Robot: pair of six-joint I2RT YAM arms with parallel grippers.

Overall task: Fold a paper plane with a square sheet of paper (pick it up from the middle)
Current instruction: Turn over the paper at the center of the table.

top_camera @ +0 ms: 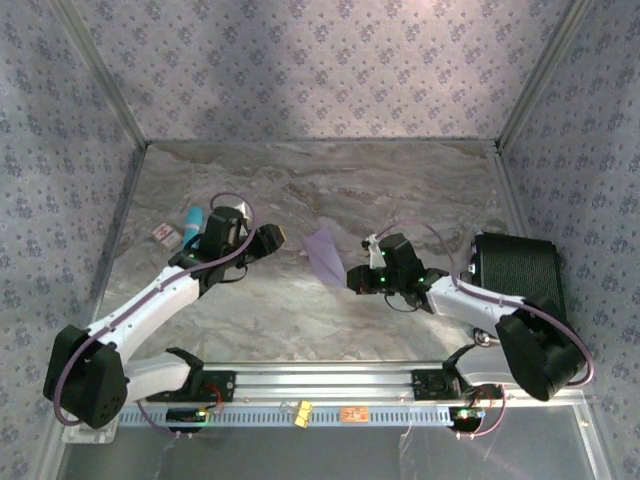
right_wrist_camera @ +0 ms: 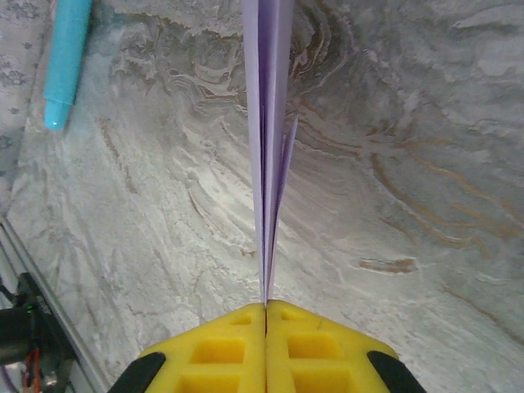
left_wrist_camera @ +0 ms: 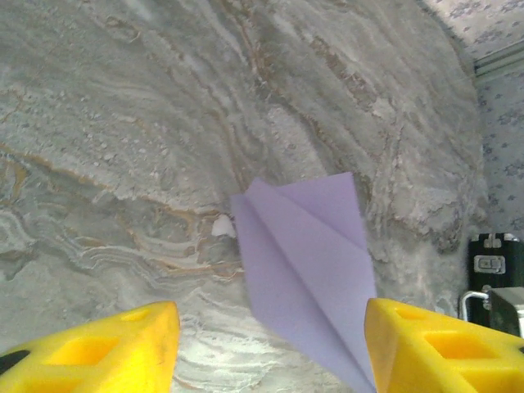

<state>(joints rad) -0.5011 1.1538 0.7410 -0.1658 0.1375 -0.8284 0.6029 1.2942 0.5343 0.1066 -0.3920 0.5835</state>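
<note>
The square sheet of paper stands folded into a slim lavender paper plane [top_camera: 325, 256]. My right gripper [top_camera: 352, 277] is shut on its near end. In the right wrist view the plane [right_wrist_camera: 267, 123] runs edge-on away from the closed yellow fingertips of the right gripper [right_wrist_camera: 266, 307]. My left gripper [top_camera: 272, 238] sits just left of the plane and is open, holding nothing. From the left wrist, the plane [left_wrist_camera: 307, 270] shows a diagonal crease and reaches down between the spread yellow fingers [left_wrist_camera: 123, 344] of the left gripper [left_wrist_camera: 272, 332], close to the right one.
A teal marker [top_camera: 191, 222] [right_wrist_camera: 65, 57] and a small red-and-white card [top_camera: 165, 234] lie at the left by the wall. A black box [top_camera: 515, 266] [left_wrist_camera: 494, 262] stands at the right. Patterned walls close in the marbled table [top_camera: 300, 180]; a metal rail [top_camera: 320, 380] runs along the front.
</note>
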